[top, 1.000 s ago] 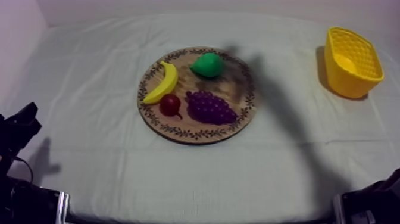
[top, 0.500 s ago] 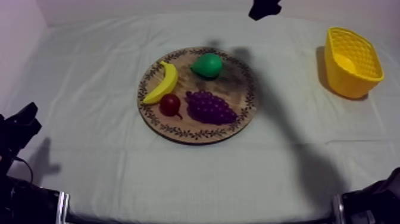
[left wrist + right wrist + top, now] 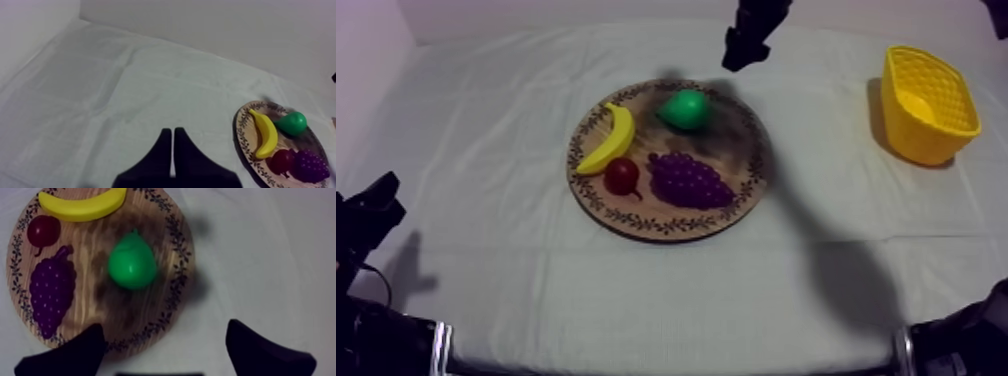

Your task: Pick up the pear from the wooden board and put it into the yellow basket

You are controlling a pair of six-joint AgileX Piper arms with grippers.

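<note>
While the right gripper (image 3: 744, 50) hangs spread wide near the board (image 3: 636, 222) (left gripper (image 3: 172, 131) pressed together, idle), the pear (image 3: 683, 109) sits by the board's far rim, so an off-centre descent could knock it rolling off.

Banana (image 3: 608, 138) near small red fruit (image 3: 621, 175); bunch of grapes (image 3: 689, 180) just beside that fruit; grey-white cloth (image 3: 486, 230) beneath.
</note>
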